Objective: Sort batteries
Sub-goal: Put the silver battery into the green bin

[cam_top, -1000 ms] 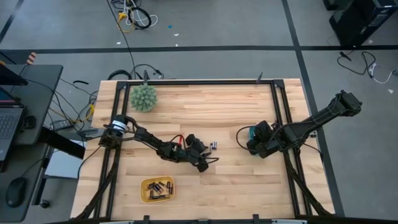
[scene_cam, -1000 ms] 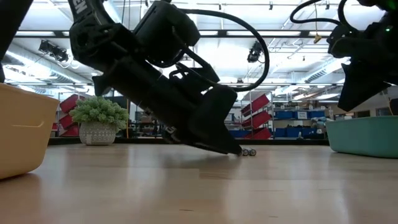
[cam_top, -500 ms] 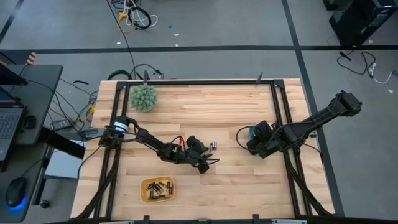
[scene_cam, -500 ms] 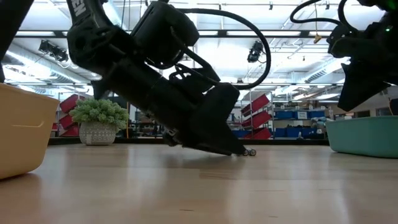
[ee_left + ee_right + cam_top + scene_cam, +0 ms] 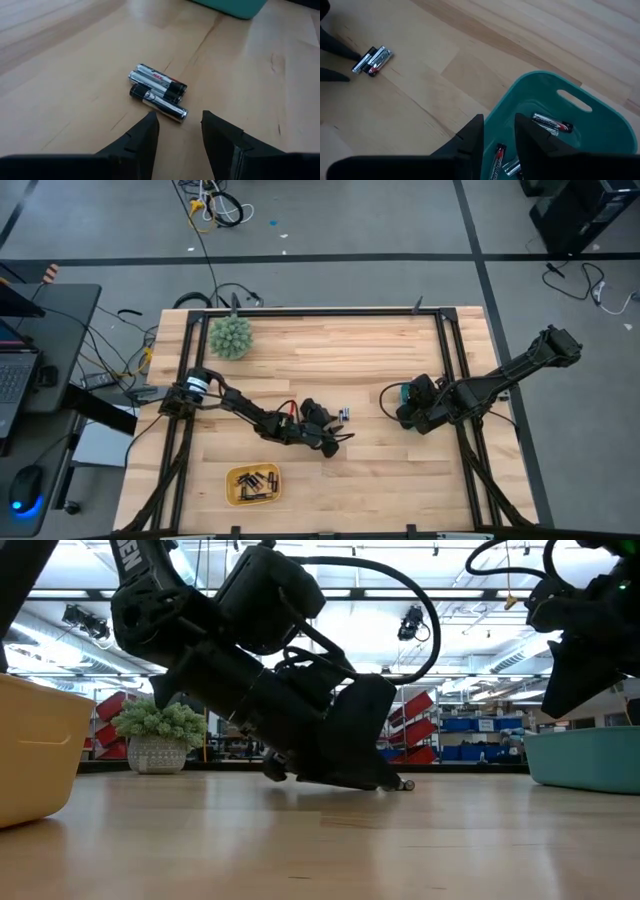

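Three small batteries [image 5: 159, 92] lie side by side on the wooden table, near its middle [image 5: 343, 414]. My left gripper [image 5: 180, 131] is low over the table, slanting down, open, its fingertips just short of the nearest battery [image 5: 160, 104] and touching nothing. In the low view its tips [image 5: 385, 781] almost reach the batteries [image 5: 405, 784]. My right gripper [image 5: 497, 132] hovers open above the teal tray [image 5: 580, 125], which holds several batteries [image 5: 551, 123].
A yellow tray [image 5: 253, 484] with several dark batteries sits near the front left. A potted green plant [image 5: 231, 337] stands at the back left. The teal tray [image 5: 398, 393] is at the right, under my right gripper [image 5: 412, 412]. Bare wood lies between the trays.
My left gripper has rolled a little about its own pointing line and settled slightly lower beside the batteries, its fingers still apart. The batteries have not moved.
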`<action>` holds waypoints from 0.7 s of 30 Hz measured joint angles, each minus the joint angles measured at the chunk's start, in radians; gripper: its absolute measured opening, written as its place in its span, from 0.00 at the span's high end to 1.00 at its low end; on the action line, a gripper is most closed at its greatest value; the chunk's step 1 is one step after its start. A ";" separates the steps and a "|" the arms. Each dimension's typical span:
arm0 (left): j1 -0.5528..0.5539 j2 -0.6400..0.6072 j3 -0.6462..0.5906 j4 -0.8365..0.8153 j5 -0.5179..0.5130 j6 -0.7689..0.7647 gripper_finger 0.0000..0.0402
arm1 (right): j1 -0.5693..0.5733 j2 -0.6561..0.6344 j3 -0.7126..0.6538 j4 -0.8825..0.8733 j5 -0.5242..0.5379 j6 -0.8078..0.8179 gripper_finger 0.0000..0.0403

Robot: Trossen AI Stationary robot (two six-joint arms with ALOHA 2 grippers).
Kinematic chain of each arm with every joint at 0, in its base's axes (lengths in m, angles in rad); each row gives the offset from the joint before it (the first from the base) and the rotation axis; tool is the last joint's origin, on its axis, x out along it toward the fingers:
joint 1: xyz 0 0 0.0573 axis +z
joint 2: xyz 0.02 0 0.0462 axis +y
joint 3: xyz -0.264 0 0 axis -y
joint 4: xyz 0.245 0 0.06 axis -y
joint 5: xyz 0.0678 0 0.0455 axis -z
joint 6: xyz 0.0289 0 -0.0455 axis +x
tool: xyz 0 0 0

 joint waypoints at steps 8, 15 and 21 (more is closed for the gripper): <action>0.000 0.001 0.000 -0.020 -0.020 -0.002 0.62 | 0.000 0.000 0.000 0.004 0.017 0.000 0.76; 0.001 0.001 0.000 -0.036 -0.022 -0.002 0.62 | 0.000 0.000 0.000 0.007 0.017 0.000 0.76; 0.002 0.001 0.000 -0.045 -0.016 0.000 0.62 | 0.000 0.000 0.000 0.007 0.018 0.000 0.77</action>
